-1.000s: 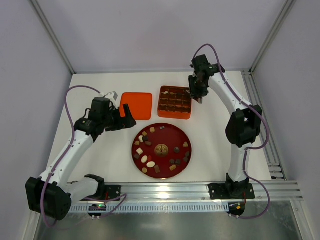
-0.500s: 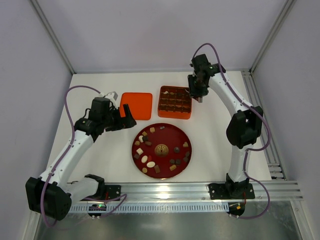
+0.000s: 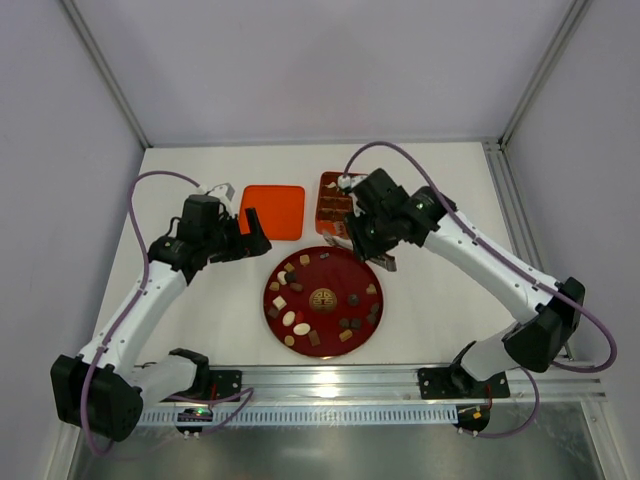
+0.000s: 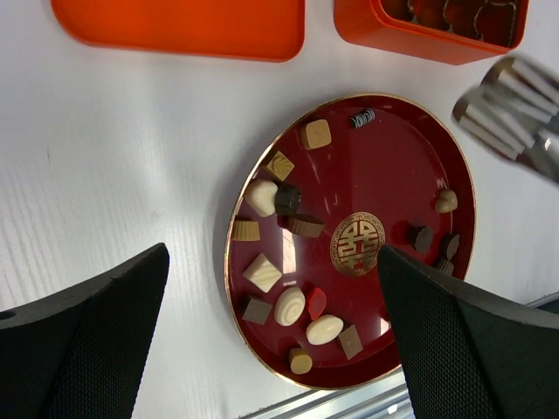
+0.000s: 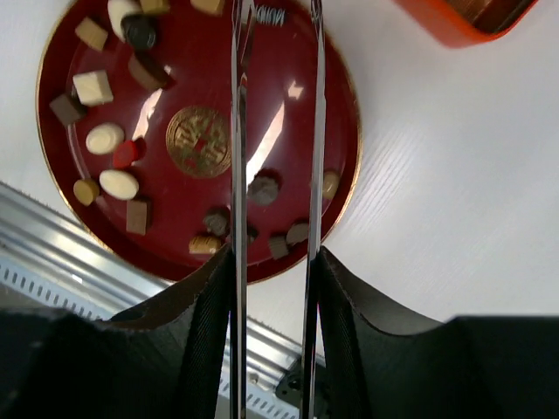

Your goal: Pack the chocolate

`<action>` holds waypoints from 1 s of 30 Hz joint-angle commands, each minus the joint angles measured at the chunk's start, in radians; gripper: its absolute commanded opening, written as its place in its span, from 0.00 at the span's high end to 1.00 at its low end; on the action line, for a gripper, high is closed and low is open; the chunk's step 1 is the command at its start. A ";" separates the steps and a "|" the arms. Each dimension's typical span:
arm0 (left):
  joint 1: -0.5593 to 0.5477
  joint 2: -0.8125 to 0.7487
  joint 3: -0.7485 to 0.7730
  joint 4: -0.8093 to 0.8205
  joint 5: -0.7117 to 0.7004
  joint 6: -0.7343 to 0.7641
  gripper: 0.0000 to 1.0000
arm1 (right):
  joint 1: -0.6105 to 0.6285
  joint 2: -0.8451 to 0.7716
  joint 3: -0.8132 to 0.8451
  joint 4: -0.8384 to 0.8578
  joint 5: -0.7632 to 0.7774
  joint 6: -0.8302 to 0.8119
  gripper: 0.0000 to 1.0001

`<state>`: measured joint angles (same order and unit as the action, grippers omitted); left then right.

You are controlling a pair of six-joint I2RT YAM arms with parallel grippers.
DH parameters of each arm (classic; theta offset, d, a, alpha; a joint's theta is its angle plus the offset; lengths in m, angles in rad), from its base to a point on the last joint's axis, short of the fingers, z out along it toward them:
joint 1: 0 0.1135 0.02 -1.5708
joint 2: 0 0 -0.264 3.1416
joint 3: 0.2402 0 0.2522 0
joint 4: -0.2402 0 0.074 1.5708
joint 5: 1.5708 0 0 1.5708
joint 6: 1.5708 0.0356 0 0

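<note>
The chocolate [image 3: 289, 318] lies as several small dark, tan and cream pieces on the dark red plate [image 3: 335, 275]; it shows too in the left wrist view [image 4: 262, 272] and the right wrist view [image 5: 105, 137]. My right gripper [image 3: 366, 236] [image 5: 272, 257] hovers over the plate's far right edge, shut on thin metal tongs [image 5: 238, 131] [image 4: 511, 109]. Their two blades stand apart with nothing between them. My left gripper [image 3: 245, 220] [image 4: 272, 253] is wide open above the table left of the plate, holding nothing.
The orange gridded tray [image 3: 332, 205] [image 4: 419, 39] stands behind the plate, partly hidden by my right arm, with some pieces in its cells. A flat orange lid [image 3: 273, 211] [image 4: 179, 26] lies to its left. A metal rail [image 3: 330, 380] runs along the near edge.
My right arm has swung from the tray's right corner toward me and left, so the tongs now hang over the plate's far edge. The left arm has not moved.
</note>
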<state>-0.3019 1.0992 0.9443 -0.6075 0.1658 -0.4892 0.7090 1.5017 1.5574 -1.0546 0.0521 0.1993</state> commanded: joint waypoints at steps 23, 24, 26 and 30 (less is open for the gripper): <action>0.007 -0.042 0.028 -0.005 -0.089 0.005 0.00 | 0.448 -0.064 -0.132 -0.140 -0.115 0.175 0.53; 0.007 -0.044 0.028 -0.003 -0.089 0.005 0.00 | 0.455 -0.054 -0.129 -0.143 -0.113 0.176 0.52; 0.009 -0.044 0.028 -0.005 -0.086 0.005 0.00 | 0.461 -0.046 -0.123 -0.153 -0.113 0.178 0.52; 0.009 -0.042 0.028 -0.005 -0.084 0.006 0.00 | 0.487 -0.029 -0.114 -0.171 -0.121 0.183 0.52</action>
<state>-0.2989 1.0683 0.9443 -0.6117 0.0795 -0.4896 1.1793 1.4677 1.3952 -1.2015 -0.0593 0.3695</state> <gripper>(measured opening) 0.996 0.481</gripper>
